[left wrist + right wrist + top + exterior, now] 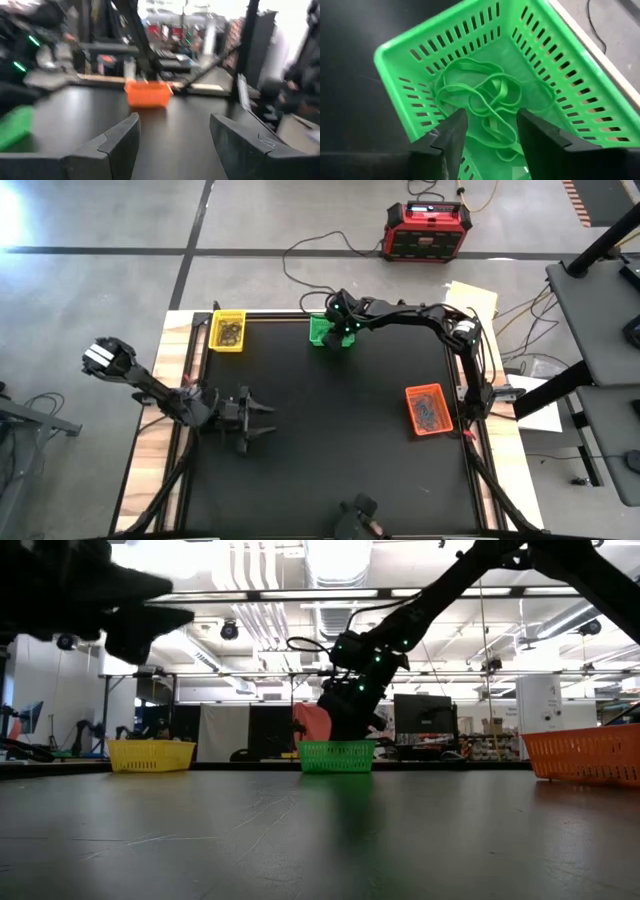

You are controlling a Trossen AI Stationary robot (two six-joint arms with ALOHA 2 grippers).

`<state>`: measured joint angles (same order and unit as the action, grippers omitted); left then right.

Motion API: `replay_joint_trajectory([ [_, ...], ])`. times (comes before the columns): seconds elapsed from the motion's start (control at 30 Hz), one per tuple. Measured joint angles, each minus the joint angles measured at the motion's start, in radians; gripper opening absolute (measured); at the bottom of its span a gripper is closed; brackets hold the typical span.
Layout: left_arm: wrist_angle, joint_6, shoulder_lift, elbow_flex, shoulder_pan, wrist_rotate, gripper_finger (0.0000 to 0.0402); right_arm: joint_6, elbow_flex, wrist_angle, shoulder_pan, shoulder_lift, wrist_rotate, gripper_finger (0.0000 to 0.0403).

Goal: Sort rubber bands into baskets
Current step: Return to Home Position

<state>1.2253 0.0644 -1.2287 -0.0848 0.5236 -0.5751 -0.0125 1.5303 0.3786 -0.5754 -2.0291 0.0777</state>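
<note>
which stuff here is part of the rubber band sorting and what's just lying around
Job: green basket with green rubber bands under the open right gripper; yellow basket; orange basket; open left gripper near the table's left edge.
Lying about: red and black box, cables, pale sheet, all beyond the table.

Right arm (410, 313) is bent at the elbow over at 3 o'clock and stretched out toward 9, so the right gripper (338, 330) hangs up around 12 o'clock in the overhead view, pointing down with its fingers apart. Left arm (150, 385) sits low at 9 o'clock, left gripper (266, 420) aimed toward 3 with its fingers spread wide.
</note>
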Motion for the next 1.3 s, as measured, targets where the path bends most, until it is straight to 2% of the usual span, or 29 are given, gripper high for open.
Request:
replay_joint_trajectory([
  [0.07, -0.017, 0.052, -0.02, 0.0, -0.001, 0.013, 0.0223, 0.004, -0.001, -0.005, 0.006, 0.011, -0.001, 0.0173],
  [0.2, 0.019, 0.08, -0.025, 0.0, -0.005, -0.032, 0.0223, 0.005, -0.005, -0.018, 0.019, 0.062, -0.003, 0.0183],
  [0.33, 0.038, 0.052, 0.058, 0.02, -0.01, -0.037, 0.0223, 0.011, -0.08, -0.088, 0.051, 0.165, -0.037, 0.0185],
  [0.43, 0.028, 0.071, 0.157, 0.074, -0.01, -0.04, 0.0223, -0.003, -0.227, -0.265, 0.093, 0.303, -0.044, 0.0185],
  [0.6, -0.185, 0.095, 0.306, 0.075, -0.044, -0.079, 0.0223, -0.022, -0.6, -0.662, 0.203, 0.567, -0.055, 0.0185],
  [0.7, -0.247, 0.143, 0.354, 0.075, -0.102, -0.081, 0.0223, 0.046, -0.784, -0.831, 0.279, 0.706, -0.053, 0.0185],
  [0.83, -0.323, 0.125, 0.402, 0.075, -0.183, -0.035, 0.0223, 0.1, -0.922, -0.766, 0.329, 0.882, -0.056, 0.0175],
  [0.9, -0.355, 0.091, 0.439, 0.075, -0.201, -0.048, 0.0223, 0.072, -0.98, -0.715, 0.337, 0.988, -0.058, 0.0164],
  [0.97, -0.394, 0.053, 0.493, 0.075, -0.197, -0.083, 0.0223, 0.074, -1.055, -0.764, 0.346, 1.109, -0.052, 0.0149],
  [1.1, -0.532, 0.025, 0.616, 0.075, -0.149, -0.131, 0.0223, 0.075, -1.217, -0.777, 0.345, 1.348, -0.003, 0.0112],
  [1.2, -0.638, 0.038, 0.685, 0.075, -0.087, -0.243, 0.0223, 0.018, -1.319, -0.759, 0.344, 1.5, 0.06, 0.0084],
  [1.3, -0.67, 0.009, 0.735, 0.075, -0.023, -0.328, 0.0223, 0.0, -1.398, -0.71, 0.344, 1.627, 0.095, 0.0057],
])
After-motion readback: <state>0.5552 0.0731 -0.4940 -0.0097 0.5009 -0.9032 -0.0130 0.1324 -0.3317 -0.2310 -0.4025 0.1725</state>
